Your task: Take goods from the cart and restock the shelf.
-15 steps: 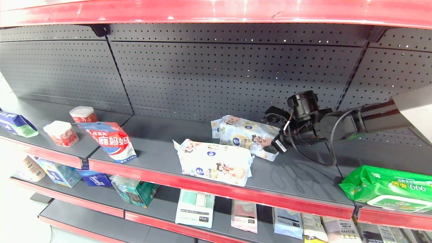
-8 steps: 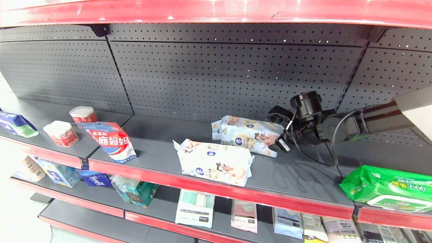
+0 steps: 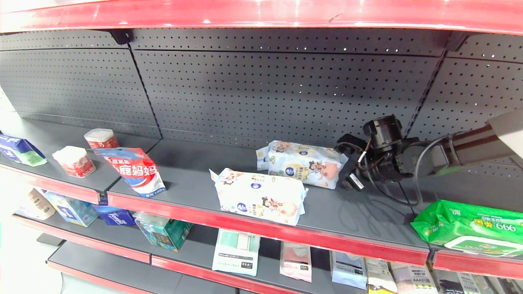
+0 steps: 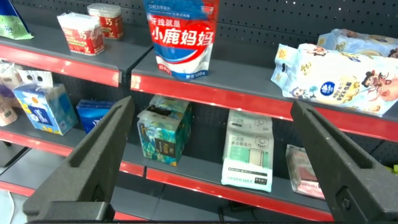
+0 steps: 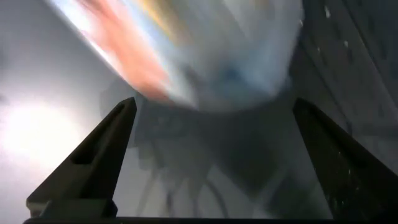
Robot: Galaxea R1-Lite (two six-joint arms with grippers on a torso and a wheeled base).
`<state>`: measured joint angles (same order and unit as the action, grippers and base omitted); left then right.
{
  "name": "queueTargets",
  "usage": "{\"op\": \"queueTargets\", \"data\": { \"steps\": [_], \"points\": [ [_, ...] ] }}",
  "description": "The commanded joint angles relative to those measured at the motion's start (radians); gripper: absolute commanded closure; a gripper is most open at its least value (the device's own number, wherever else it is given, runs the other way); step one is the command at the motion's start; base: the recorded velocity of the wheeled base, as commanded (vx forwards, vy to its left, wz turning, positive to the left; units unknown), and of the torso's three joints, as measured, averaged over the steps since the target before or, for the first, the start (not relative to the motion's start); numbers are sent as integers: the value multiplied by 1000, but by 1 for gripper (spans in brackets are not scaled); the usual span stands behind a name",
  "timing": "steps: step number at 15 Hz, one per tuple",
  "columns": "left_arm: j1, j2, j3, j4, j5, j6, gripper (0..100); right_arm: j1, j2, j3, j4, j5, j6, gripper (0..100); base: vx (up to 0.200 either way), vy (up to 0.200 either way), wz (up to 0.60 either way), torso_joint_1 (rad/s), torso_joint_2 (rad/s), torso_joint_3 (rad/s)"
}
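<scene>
Head view shows the right gripper (image 3: 346, 173), fingers spread wide, just beside the back wipes pack (image 3: 300, 163) lying near the back edge of the shelf (image 3: 359, 216). The left gripper (image 4: 212, 109) is spread wide too.

My head camera sits above and in front of the shelf (image 3: 196, 179), looking forward and down at middle range, and my right arm enters from 3 o'clock. My left wrist camera hangs lower and farther out, facing the shelf front between my left gripper's (image 4: 211, 109) spread fingers. With the head view it shares the pouch (image 3: 135, 169) at 9 o'clock and the front pack (image 3: 259, 196). My right wrist camera looks along the board, pressed so near the rear pack (image 5: 205, 50) that it blurs; the head view shares that pack.
</scene>
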<state>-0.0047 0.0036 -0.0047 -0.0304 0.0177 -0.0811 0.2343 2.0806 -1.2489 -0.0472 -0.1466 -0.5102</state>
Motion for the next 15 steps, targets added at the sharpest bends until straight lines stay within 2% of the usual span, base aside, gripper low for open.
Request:
{"op": "queueTargets", "data": {
  "steps": [1, 5, 7, 9, 15],
  "points": [
    [0, 1, 0, 0, 1, 0, 0, -44, -31, 22, -2, -22, 2, 0, 0, 0, 0, 0, 0, 0],
    [0, 1, 0, 0, 1, 0, 0, -95, -8, -6, -71, -119, 78, 0, 0, 0, 0, 0, 0, 0],
    [0, 1, 0, 0, 1, 0, 0, -90, -1, -18, -80, -130, 121, 0, 0, 0, 0, 0, 0, 0],
    [0, 1, 0, 0, 1, 0, 0, -59, 22, -50, -80, -131, 211, 0, 0, 0, 0, 0, 0, 0],
    [0, 1, 2, 0, 1, 0, 0, 7, 27, -101, -89, -131, 245, 0, 0, 0, 0, 0, 0, 0]
  ]
}}
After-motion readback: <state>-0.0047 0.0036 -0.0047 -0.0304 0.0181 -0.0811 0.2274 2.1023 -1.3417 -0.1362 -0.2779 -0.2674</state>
